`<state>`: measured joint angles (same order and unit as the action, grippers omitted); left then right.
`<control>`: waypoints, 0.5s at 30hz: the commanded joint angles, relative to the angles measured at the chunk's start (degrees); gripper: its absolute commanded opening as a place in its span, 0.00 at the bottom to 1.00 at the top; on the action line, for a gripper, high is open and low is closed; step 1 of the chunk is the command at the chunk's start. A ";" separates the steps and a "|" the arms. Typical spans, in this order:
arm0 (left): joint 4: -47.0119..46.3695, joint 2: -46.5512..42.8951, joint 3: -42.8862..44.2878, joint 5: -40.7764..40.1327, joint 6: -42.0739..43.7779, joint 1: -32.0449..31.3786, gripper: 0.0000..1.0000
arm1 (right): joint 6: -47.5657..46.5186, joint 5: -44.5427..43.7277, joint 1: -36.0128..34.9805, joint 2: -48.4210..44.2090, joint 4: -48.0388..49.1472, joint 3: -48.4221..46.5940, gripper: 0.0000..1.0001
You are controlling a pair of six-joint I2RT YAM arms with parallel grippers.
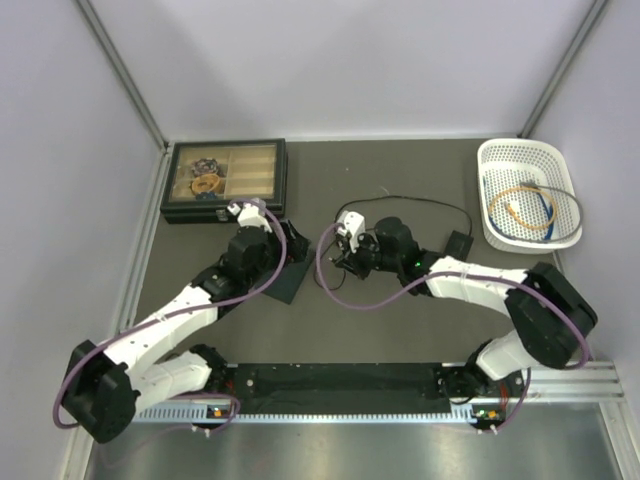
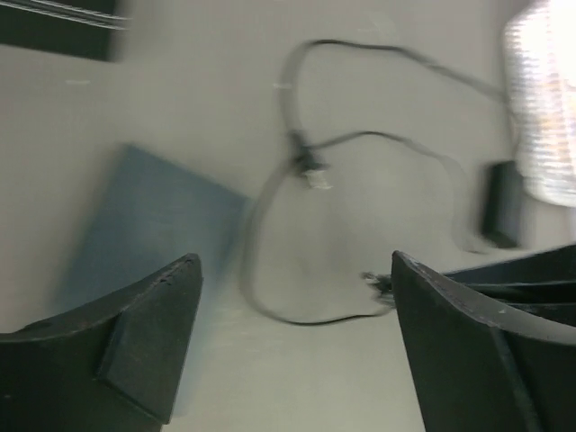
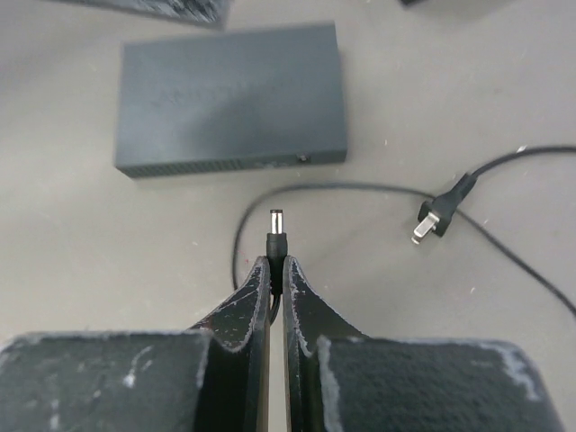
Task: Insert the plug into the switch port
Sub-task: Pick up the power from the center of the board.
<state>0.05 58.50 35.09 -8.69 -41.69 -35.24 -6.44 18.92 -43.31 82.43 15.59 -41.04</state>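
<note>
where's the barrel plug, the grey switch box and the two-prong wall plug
barrel plug [image 3: 276, 222]: right wrist view, on its metal tip
grey switch box [image 3: 229, 90]: right wrist view, middle of its top face
two-prong wall plug [image 3: 438, 211]: right wrist view, on its black body behind the prongs

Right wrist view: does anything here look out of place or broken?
Nothing looks damaged. The one oddity: a pronged wall plug lies loose on the table, plugged into nothing. The barrel plug pinched in the right end effector points toward the grey switch box, apart from it.
</note>
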 commanded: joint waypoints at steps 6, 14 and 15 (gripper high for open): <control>11.63 7.93 6.65 -14.25 8.12 0.26 0.92 | -2.18 1.03 0.07 12.48 -1.62 -8.18 0.00; 12.61 16.29 8.85 -14.78 8.38 0.79 0.88 | -0.68 1.21 -0.02 21.53 3.82 -11.08 0.00; 12.51 16.73 8.94 -14.60 8.38 0.88 0.88 | -0.33 1.38 -0.02 21.98 4.35 -11.08 0.00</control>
<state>12.36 73.54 41.41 -22.22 -34.33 -34.85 -7.33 19.00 -43.33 102.43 14.83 -49.63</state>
